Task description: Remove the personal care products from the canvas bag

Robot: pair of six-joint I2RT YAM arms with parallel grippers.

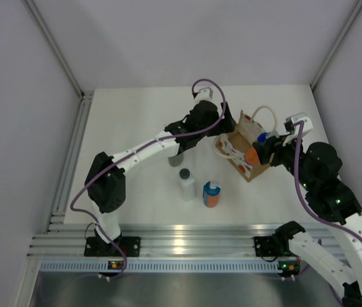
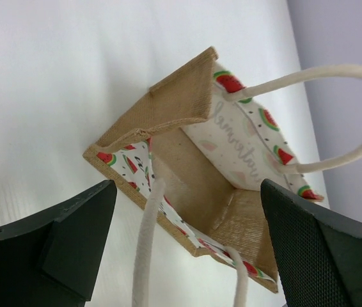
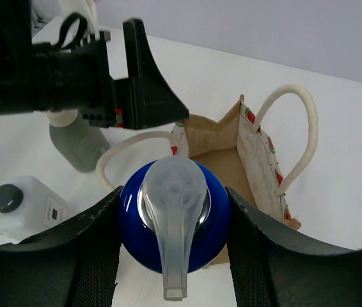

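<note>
The canvas bag [image 1: 240,142] stands tilted at mid-table, and its tan inside looks empty in the left wrist view [image 2: 194,179]. My left gripper [image 1: 222,131] is open at the bag's left side, with a rope handle [image 2: 144,249] lying between its fingers. My right gripper [image 1: 261,152] is shut on an orange bottle [image 1: 252,156] with a blue cap [image 3: 130,217], held just above the bag's right edge. On the table stand a white bottle with a dark cap [image 1: 186,184], a second orange bottle [image 1: 212,194] and the grey-green bottle [image 1: 175,158], which is partly hidden under my left arm.
The three standing bottles cluster left of and in front of the bag. The table's metal rail [image 1: 168,240] runs along the near edge. Grey walls close in the table at the back and both sides.
</note>
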